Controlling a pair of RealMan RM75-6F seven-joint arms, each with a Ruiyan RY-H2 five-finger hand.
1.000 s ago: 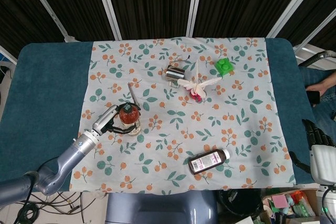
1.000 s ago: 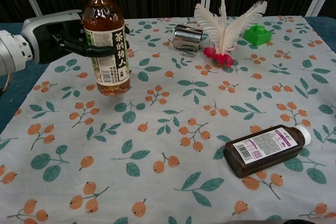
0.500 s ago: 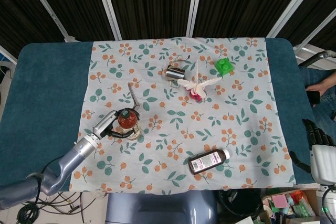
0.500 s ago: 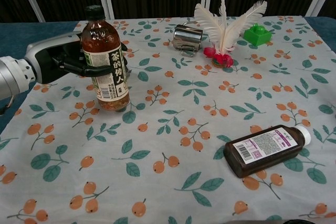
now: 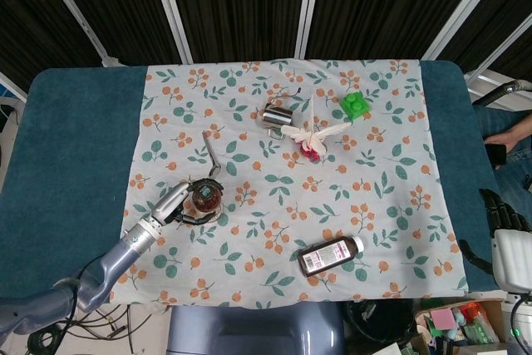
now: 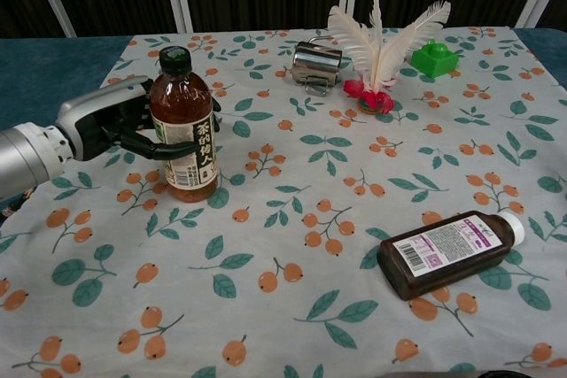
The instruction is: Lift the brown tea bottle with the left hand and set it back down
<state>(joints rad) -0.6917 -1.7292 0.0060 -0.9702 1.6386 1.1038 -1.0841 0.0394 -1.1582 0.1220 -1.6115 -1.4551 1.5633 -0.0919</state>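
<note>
Tea bottle (image 6: 183, 126) is upright on the floral cloth (image 6: 292, 219), left side, base on the fabric as far as I can tell from the chest view. Dark cap up, brown liquid, label with white characters facing the camera. From the head view it sits near the cloth's left edge (image 5: 205, 197).

My left hand (image 6: 115, 126) is wrapped around the bottle's middle, fingers (image 6: 168, 150) curled across the label from the left, gripping it. Forearm runs off frame to the lower left.

My right hand (image 5: 499, 212) is off the table at the far right edge of the head view, dark fingers pointing forward; can't tell whether they're spread or curled.

Other stuff on the cloth: a dark brown medicine bottle (image 6: 450, 251) lying on its side near the front right, white cap pointing right. At the back, a shiny metal cup (image 6: 316, 65) on its side, a feather shuttlecock (image 6: 376, 59) with a red base just beside it, and a green toy block (image 6: 434, 58) further right. A thin stick (image 5: 209, 150) lies behind the tea bottle.
</note>
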